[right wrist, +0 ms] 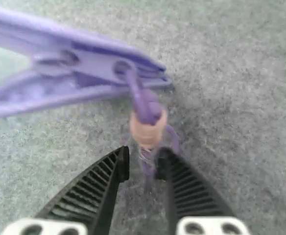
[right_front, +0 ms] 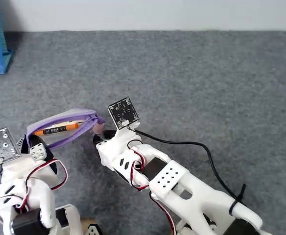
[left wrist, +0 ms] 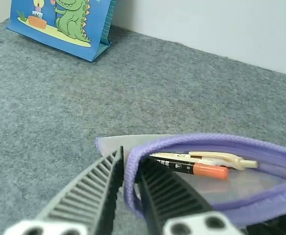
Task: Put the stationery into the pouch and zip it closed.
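Only one tool clamped: my left tool [left wrist: 129, 159] pinches the pouch [left wrist: 241, 144] rim at one end, right tool [right wrist: 143, 156] is open around the zip pull [right wrist: 147, 128] at the other. Pouch spans between them, gaping, pens [left wrist: 202, 170] inside. I reckon the slider [right wrist: 126, 68] must run along its long axis toward the left tool.

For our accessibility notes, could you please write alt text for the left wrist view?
The left claw pinches the rim of an open purple pouch holding an orange-capped marker and a cream pen, on grey carpet.
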Controlling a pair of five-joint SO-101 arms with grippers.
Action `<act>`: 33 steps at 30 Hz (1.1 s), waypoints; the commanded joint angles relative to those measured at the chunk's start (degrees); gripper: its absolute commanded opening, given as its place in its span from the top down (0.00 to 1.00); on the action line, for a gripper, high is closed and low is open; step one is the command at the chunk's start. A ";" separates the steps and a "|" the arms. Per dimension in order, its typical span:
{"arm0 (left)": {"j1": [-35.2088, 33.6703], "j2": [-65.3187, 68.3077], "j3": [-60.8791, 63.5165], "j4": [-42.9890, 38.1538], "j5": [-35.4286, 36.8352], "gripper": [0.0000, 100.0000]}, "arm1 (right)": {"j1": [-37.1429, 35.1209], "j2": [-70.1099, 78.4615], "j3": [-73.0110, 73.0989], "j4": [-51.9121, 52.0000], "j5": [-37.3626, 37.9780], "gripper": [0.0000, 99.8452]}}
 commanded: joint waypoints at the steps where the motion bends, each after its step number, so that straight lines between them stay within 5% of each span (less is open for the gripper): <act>1: -0.18 0.35 -0.04 -1.58 0.26 0.99 | -0.13 -3.21 -3.69 0.66 -0.53 0.85; 15: -0.09 0.35 -0.04 -1.49 0.26 0.99 | -0.31 -3.82 -3.60 -6.46 -0.62 0.85; 22: -0.09 0.35 -0.04 -1.49 0.26 0.99 | -0.04 -3.74 -3.60 -7.43 -0.62 0.99; 33: -0.09 0.35 0.04 -1.41 0.26 0.99 | -0.04 -3.82 -2.20 -7.25 -0.26 0.99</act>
